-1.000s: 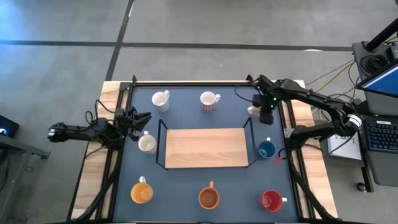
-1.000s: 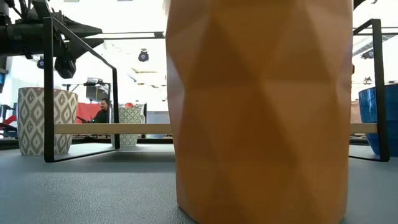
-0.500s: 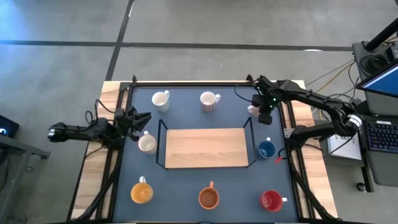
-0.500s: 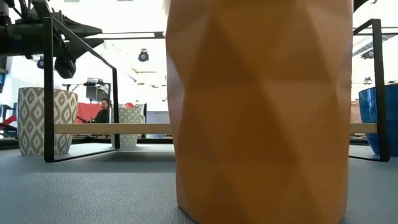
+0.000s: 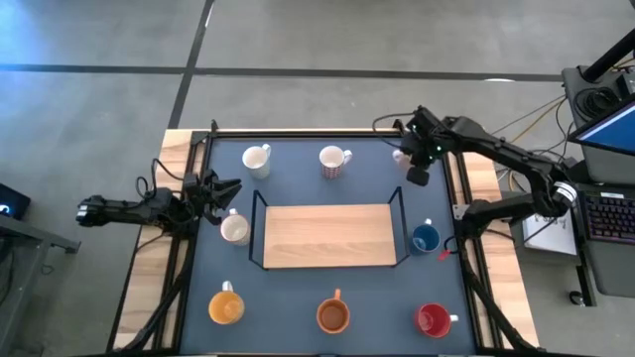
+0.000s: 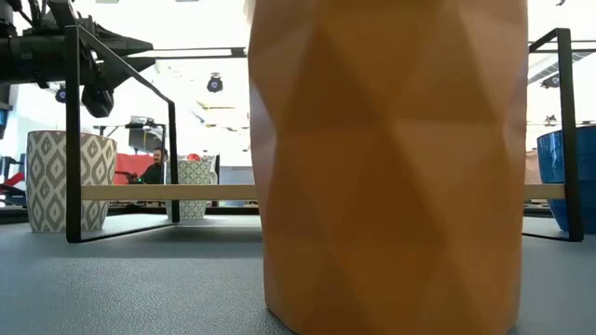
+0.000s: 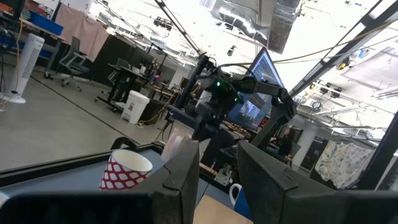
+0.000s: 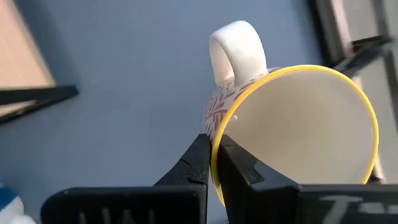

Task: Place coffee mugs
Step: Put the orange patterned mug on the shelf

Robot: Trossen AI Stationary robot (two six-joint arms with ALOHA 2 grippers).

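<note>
My right gripper (image 5: 411, 164) is at the far right of the blue mat, shut on a cream mug (image 8: 292, 130) with a reddish leaf pattern and a yellow rim. My left gripper (image 5: 224, 189) waits open at the mat's left edge, just beyond a patterned white mug (image 5: 234, 229). Standing on their bases on the mat are two white mugs (image 5: 256, 159), a red-patterned mug (image 5: 333, 161), a blue mug (image 5: 426, 239), two orange mugs (image 5: 226, 306) (image 5: 333, 316) and a red mug (image 5: 434, 319). My right gripper pinches the cream mug's rim (image 8: 219, 134) beside the handle (image 8: 238, 50), with one finger inside the cup and one outside against its wall. The mug hangs tilted from the fingers, its mouth turned toward the wrist, and looks raised off the mat.
A wooden shelf in a black wire frame (image 5: 327, 235) fills the mat's middle. In the low view the near orange mug (image 6: 391, 158) blocks most of the picture. Black rails edge the mat, and cables and a keyboard lie beyond its right side.
My right gripper has moved toward the table's far edge, and the cream mug has gone with it from its spot beside the frame's far right corner. My left arm has kept still.
</note>
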